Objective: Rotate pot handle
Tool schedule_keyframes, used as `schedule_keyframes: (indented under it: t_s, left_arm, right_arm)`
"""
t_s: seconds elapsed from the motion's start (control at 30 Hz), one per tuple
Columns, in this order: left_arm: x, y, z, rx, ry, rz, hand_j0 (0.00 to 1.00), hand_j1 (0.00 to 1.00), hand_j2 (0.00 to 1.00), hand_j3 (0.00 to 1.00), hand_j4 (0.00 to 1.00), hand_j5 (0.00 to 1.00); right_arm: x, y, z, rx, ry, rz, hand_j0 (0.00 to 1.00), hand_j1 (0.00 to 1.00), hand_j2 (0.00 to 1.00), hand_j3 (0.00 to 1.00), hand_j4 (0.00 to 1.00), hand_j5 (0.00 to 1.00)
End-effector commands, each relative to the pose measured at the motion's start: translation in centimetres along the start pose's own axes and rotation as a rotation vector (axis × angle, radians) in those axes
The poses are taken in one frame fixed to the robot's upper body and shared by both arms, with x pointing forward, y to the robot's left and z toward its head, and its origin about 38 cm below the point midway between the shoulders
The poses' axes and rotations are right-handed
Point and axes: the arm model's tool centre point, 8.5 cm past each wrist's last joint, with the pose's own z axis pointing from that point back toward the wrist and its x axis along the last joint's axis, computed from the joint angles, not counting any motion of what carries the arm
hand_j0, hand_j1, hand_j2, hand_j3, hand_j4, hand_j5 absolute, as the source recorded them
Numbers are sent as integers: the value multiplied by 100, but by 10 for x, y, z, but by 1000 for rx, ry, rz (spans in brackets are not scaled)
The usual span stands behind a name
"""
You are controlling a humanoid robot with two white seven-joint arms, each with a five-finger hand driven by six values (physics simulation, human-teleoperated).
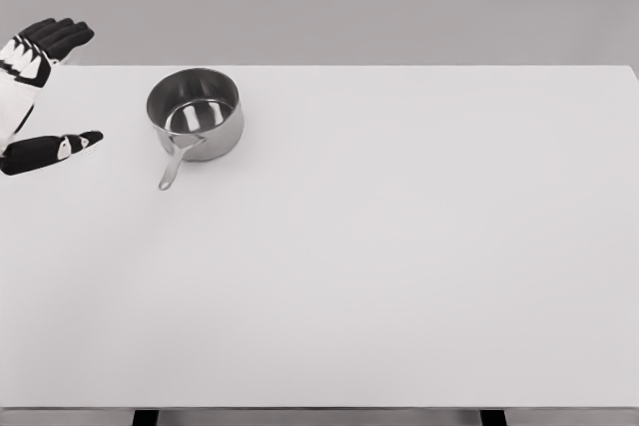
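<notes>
A shiny steel pot (196,112) stands upright on the white table (399,246), towards the far left. Its thin handle (173,167) points toward the near edge and slightly left. My left hand (45,92) hovers at the picture's left edge, a short way left of the pot and apart from it. Its black fingers (55,37) are spread upward and the thumb (60,147) sticks out to the right, holding nothing. The right arm does not show.
The table's far edge runs just behind the pot, with a plain grey wall beyond. The near edge lies along the bottom of the view.
</notes>
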Motion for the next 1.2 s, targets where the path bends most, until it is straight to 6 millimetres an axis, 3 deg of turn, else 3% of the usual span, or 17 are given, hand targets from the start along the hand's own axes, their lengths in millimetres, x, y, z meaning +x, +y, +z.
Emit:
schedule_keyframes:
  t_s: [0.0, 0.07, 0.13, 0.23, 0.4, 0.57, 0.73, 0.9, 1.17]
  left_arm:
    - [7, -29, -4, -180, -24, 10, 100, 100, 100, 100, 100, 100]
    - [24, -46, -17, -349, -142, 168, 100, 100, 100, 100, 100, 100]
    - [38, -32, -52, -309, -260, 193, 100, 100, 100, 100, 100, 100]
    - [43, -28, -64, -315, -293, 167, 100, 100, 100, 100, 100, 100]
    - [56, -39, -90, -401, -330, 16, 100, 100, 100, 100, 100, 100]
    - [61, -56, -103, -457, -309, -120, 100, 100, 100, 100, 100, 100]
    - [82, -62, -127, -498, -397, -187, 100, 100, 100, 100, 100, 100]
    - [102, -86, -129, -573, -479, -175, 100, 100, 100, 100, 100, 100]
    - [85, -92, -113, -680, -441, -285, 100, 100, 100, 100, 100, 100]
  right_arm:
    - [0, 0, 0, 0, 0, 0, 100, 100, 100, 100, 100, 100]
    - [0, 0, 0, 0, 0, 0, 100, 100, 100, 100, 100, 100]
    - [0, 0, 0, 0, 0, 0, 100, 100, 100, 100, 100, 100]
    - [0, 0, 0, 0, 0, 0, 100, 100, 100, 100, 100, 100]
    - [0, 0, 0, 0, 0, 0, 100, 100, 100, 100, 100, 100]
    - [0, 0, 0, 0, 0, 0, 100, 100, 100, 100, 100, 100]
    - [-1, 0, 0, 1, 1, 0, 100, 100, 100, 100, 100, 100]
    - [0, 0, 0, 0, 0, 0, 100, 100, 100, 100, 100, 100]
    - [0, 0, 0, 0, 0, 0, 100, 100, 100, 100, 100, 100]
